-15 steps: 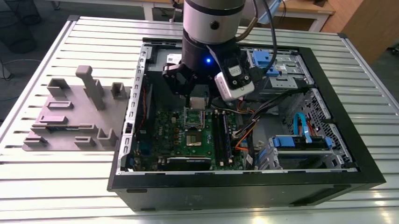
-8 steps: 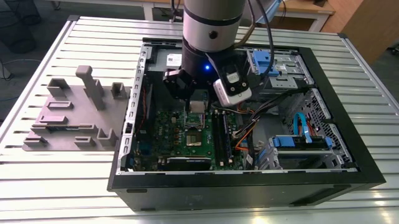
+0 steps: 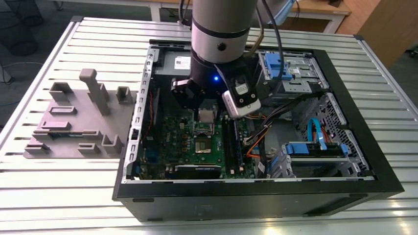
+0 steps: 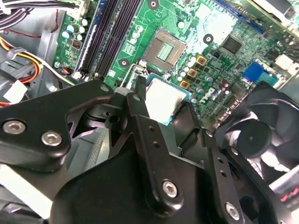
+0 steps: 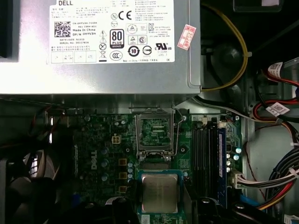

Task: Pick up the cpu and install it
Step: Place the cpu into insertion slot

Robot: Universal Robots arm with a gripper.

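Observation:
The cpu (image 5: 160, 193), a small silver square with a thin pale rim, hangs just above the green motherboard (image 4: 219, 28). My gripper (image 5: 161, 207) is shut on it, with one black finger (image 4: 136, 105) on each side. In the exterior view the gripper (image 3: 206, 111) reaches down into the open computer case (image 3: 261, 188), and the cpu (image 3: 206, 116) shows between its fingers. The metal-framed socket (image 5: 154, 134) lies open on the board a short way from the chip. It also shows in the second wrist view as the socket (image 4: 166, 46) and in the exterior view as the socket (image 3: 204, 145).
A mauve-grey tray (image 3: 72, 122) with upright blocks stands outside the case on the exterior view's left. Inside, the grey power supply (image 5: 93, 70), memory sticks (image 5: 205, 154), a black fan (image 4: 257, 135), blue drive cages (image 3: 281, 66) and loose cables (image 3: 267, 129) crowd around the socket.

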